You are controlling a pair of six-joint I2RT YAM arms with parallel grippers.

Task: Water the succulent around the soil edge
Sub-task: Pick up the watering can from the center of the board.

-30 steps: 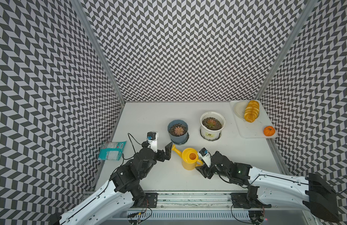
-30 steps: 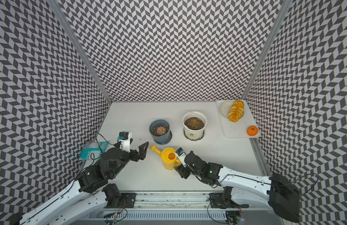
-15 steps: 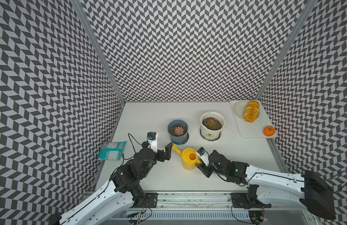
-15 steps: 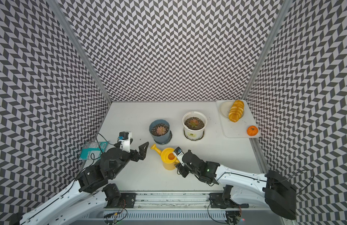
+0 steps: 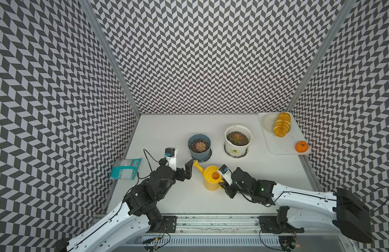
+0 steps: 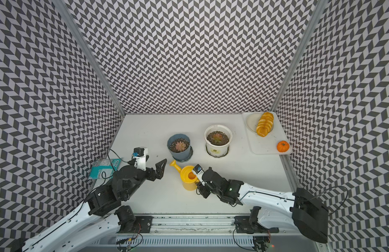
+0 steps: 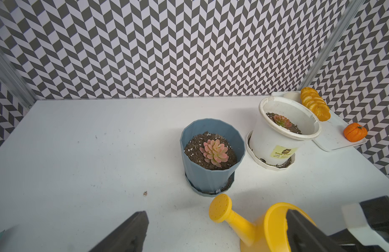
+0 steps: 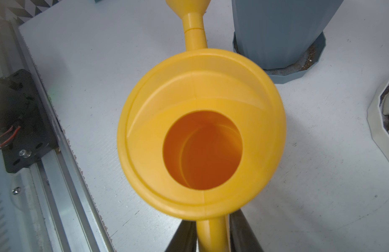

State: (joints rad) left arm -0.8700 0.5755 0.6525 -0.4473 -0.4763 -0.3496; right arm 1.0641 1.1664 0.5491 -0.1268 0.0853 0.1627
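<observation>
A: Yellow plastic watering can [image 5: 211, 177], upright, flat on its base near the front of the table [image 5: 167, 135]. Right gripper [image 8: 213, 236]?

B: Its black fingers [image 8: 184, 237] press the handle [image 8: 211, 227] from both sides. I read that as clamped on the can. Not lifted yet.

A: Left gripper [image 5: 189, 168]?

B: Jaws wide apart, empty, just beside the spout [image 5: 199, 167], touching nothing.

A: Orientation of the can?

B: The long axis runs handle, body, spout. It leads from the right gripper toward the back and the robot's left. The rose [image 7: 219, 208] tilts upward and sits just beside the saucer of the blue-grey pot [image 7: 209, 176], apart from it.

A: Progress?

B: Early. The grasp looks made. Lift, carry, tilt and a pour circling the rim of the soil [image 7: 193, 150] all remain. No wetness shows on the soil, and no water shows inside the can in the right wrist view.

A: Target?

B: The pink succulent [image 7: 214, 152] in that pot is nearest. A second succulent [image 5: 237, 138] sits in the white pot [image 5: 236, 150], further back and right. The task does not say which.
</observation>
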